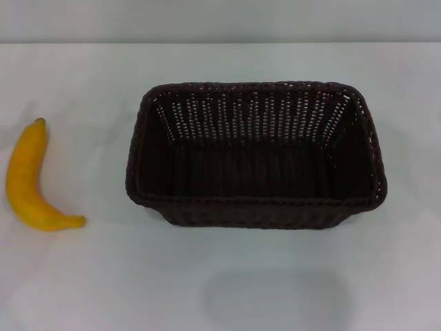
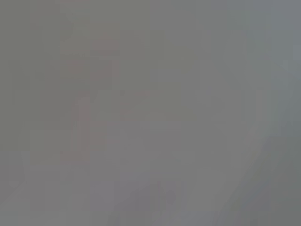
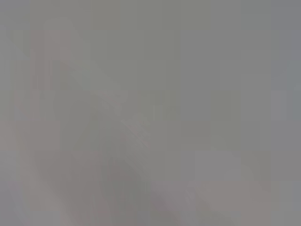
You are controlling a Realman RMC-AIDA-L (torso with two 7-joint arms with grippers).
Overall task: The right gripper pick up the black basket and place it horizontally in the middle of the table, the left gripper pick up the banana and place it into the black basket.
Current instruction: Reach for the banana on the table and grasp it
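Presently neither the left gripper nor the right gripper appears in the head view, and both wrist views show only a featureless grey field, so whether either pair of jaws stands apart or together cannot be told, and no position can be fixed relative to them. Nearest the robot, the white desk [image 1: 220,289] lies bare apart from a faint rounded shadow or reflection in front of the basket. Farther out, the black basket [image 1: 255,155] sits upright and open near the middle of the desk, slightly toward the robot's right, with its long axis running side to side across the view; it holds nothing visible. The banana [image 1: 31,179] lies on the desk well apart from the basket, on the robot's left, its long axis running roughly near to far, its dark stem tip at the far end and its curve bulging toward the left edge. Judged from this layout, the basket already lies horizontally about mid-desk, so the remaining work appears to be the banana. It lies on the left arm's side, making that arm the nearer one, and a grasp across its near-to-far axis seems most suitable.
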